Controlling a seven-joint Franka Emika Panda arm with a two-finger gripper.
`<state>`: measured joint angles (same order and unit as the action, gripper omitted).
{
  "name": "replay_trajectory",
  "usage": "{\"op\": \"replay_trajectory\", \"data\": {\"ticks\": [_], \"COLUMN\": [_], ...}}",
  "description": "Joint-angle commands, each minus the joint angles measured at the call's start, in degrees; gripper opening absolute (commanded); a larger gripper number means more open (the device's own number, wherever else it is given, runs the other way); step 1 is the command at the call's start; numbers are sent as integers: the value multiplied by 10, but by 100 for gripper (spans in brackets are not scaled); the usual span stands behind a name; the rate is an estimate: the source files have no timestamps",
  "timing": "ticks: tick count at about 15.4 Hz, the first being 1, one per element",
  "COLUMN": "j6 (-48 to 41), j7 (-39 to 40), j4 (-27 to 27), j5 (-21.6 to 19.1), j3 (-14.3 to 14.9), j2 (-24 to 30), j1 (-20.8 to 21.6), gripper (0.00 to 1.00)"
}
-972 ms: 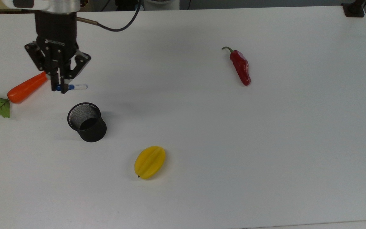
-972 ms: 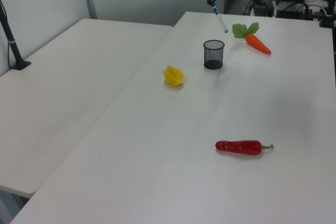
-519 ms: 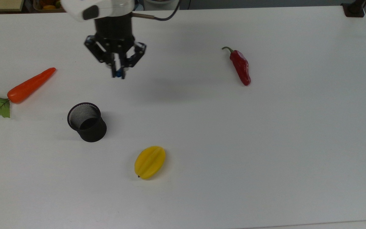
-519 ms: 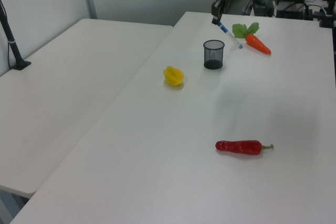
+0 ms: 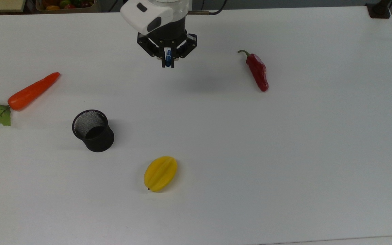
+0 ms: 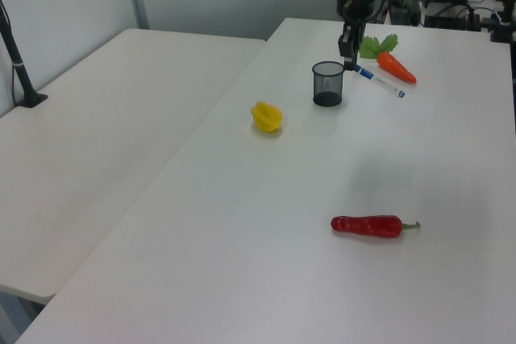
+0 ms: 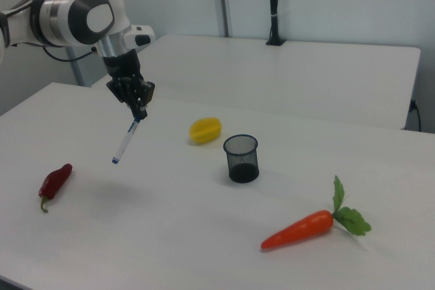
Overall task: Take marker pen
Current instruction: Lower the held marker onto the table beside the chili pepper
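Note:
My gripper (image 5: 168, 64) hangs above the table's far middle, shut on the marker pen (image 5: 168, 58), a slim white barrel with blue ends. From this top view the pen shows almost end-on. In the left view, the marker pen (image 6: 379, 80) slants down to the right out of the gripper (image 6: 348, 59). The right view has the marker pen (image 7: 126, 140) dangling well clear of the table below the gripper (image 7: 139, 115).
On the white table (image 5: 250, 153) lie an orange carrot (image 5: 32, 91) at the top view's left, a black mesh cup (image 5: 94, 131), a yellow starfruit (image 5: 161, 173) and a red chilli (image 5: 258, 71) at the top view's right.
The gripper has carried the marker pen from beside the carrot's tip toward the top view's right, past the cup, to the far middle of the table.

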<state>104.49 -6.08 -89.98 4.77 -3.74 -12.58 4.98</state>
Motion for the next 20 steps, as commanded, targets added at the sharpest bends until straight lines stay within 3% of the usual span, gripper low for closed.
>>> {"op": "replay_trajectory", "data": {"ticks": [1, 13, 15, 16, 18, 20], "j6": [0, 106, 107, 107, 106, 100], "j7": [3, -1, -1, -1, -3, -3], "j4": [-38, -51, -51, -51, -51, -49], "j5": [-9, 2, 2, 2, 2, 2], "j3": [6, 6, 6, 6, 6, 7], "j2": [18, -83, -83, -83, -83, -83], "j1": [9, 9, 9, 9, 8, 9], "gripper": [16, 18, 25, 38, 100, 100]}}
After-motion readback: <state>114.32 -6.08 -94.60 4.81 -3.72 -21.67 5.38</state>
